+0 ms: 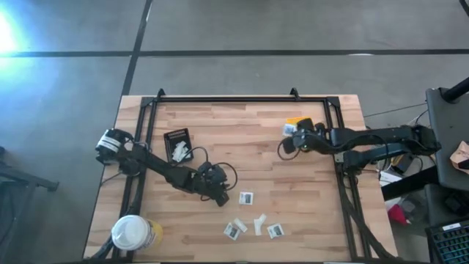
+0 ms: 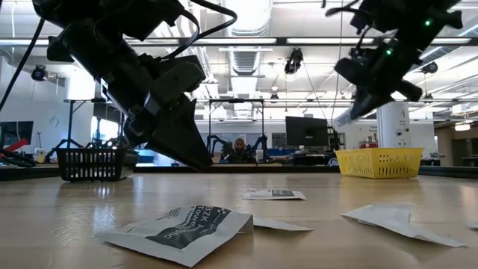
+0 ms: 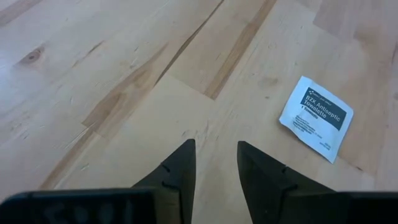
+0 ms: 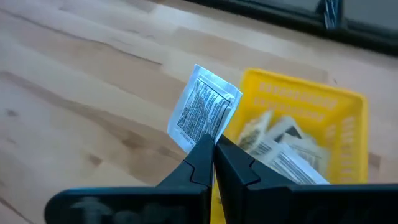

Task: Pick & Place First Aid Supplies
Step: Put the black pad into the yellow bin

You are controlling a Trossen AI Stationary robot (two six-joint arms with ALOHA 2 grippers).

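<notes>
Several packets [image 1: 246,198], butcher-block table [image 1: 242,139], workshop beyond

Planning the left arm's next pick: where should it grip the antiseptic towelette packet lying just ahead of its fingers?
The antiseptic towelette packet lies flat on the table, so descend from above and pinch one edge, probably the nearest corner. The left gripper is open.

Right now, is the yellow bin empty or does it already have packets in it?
Not empty. The right wrist view shows several packets lying inside the yellow bin, while the right pincer holds another packet beside it.
</notes>
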